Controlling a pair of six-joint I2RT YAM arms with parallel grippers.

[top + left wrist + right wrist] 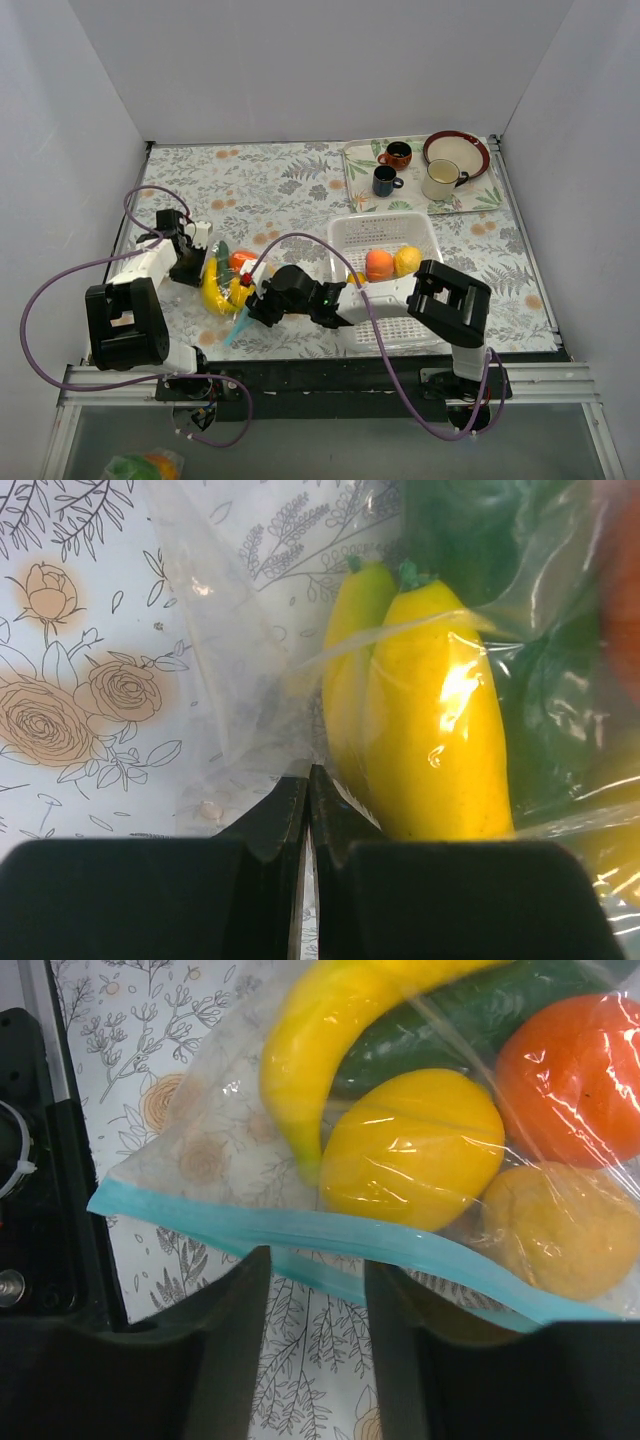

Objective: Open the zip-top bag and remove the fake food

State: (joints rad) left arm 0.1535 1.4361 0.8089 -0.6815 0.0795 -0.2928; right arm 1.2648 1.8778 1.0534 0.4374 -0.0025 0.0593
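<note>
The zip-top bag (222, 292) lies on the flowered table at the front left, with its pale blue zip strip (330, 1238) towards the near edge. Through the plastic I see the fake food: a yellow banana (435, 720), a dark green cucumber (450, 1020), an orange fruit (570, 1080) and a yellow round fruit (410, 1150). My left gripper (308, 780) is shut on a fold of the bag's clear plastic beside the banana. My right gripper (317, 1270) is open, its fingers on either side of the zip strip's lower lip.
A white perforated basket (385, 219) stands right of the bag and holds an orange fruit (378, 263) and a yellow fruit (407, 260). A tray (360, 165) at the back right carries three mugs and a plate (456, 150). White walls enclose the table.
</note>
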